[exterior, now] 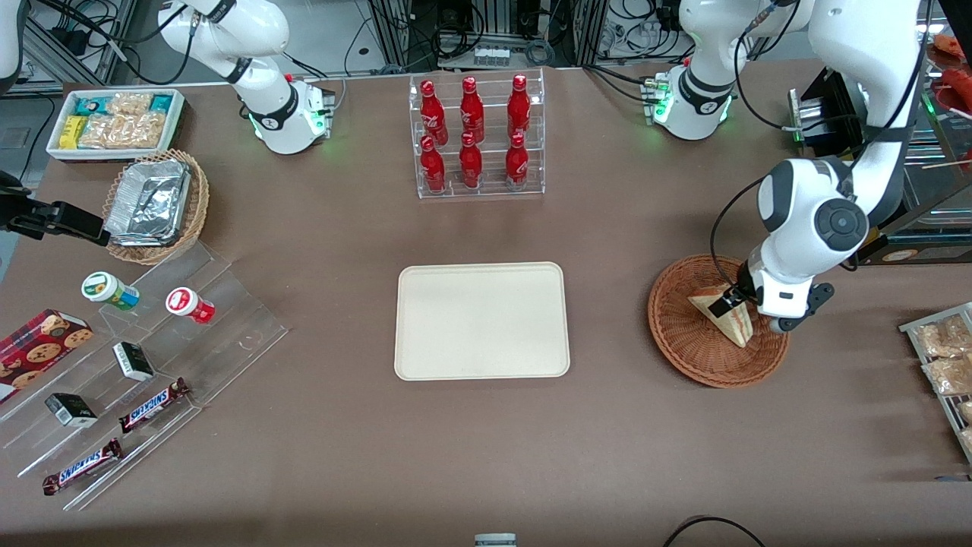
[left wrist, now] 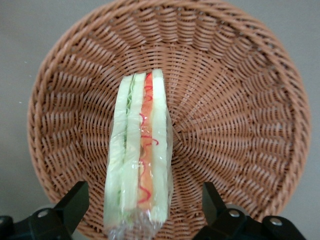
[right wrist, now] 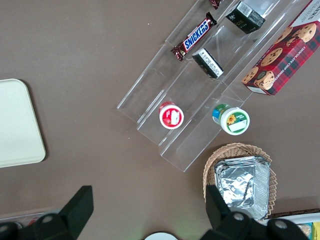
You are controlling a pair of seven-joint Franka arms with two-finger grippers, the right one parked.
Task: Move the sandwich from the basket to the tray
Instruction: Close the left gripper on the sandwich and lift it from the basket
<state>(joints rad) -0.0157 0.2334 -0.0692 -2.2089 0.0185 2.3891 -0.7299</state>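
Nearest the front camera, toward the parked arm's end of the counter (exterior: 486,456), a clear stepped display (exterior: 144,365) carries two Snickers bars (exterior: 154,405), small dark boxes, a red-lidded cup (exterior: 188,305) and a green-lidded cup (exterior: 109,291), with a cookie box (exterior: 39,343) at its edge. Near the middle of the counter lies the tray (exterior: 482,320), flat and bare. Toward the working arm's end sits the basket (exterior: 702,334), and the sandwich (exterior: 723,314) is in it, standing on edge with its cut face up; the left wrist view shows that face (left wrist: 140,160) wrapped in clear film, red, white and green layers running along it. The tool (exterior: 748,308) is over the basket, still well above the sandwich, its fingers (left wrist: 75,202) spread wide, one on each side of the wedge with a gap to each. Bagged beige snacks (exterior: 945,353) lie at the counter's edge near the basket. Farther back stand a lighter wicker basket of foil containers (exterior: 156,205), a clear rack of red bottles (exterior: 474,137) and a white bin of snack packets (exterior: 114,121)
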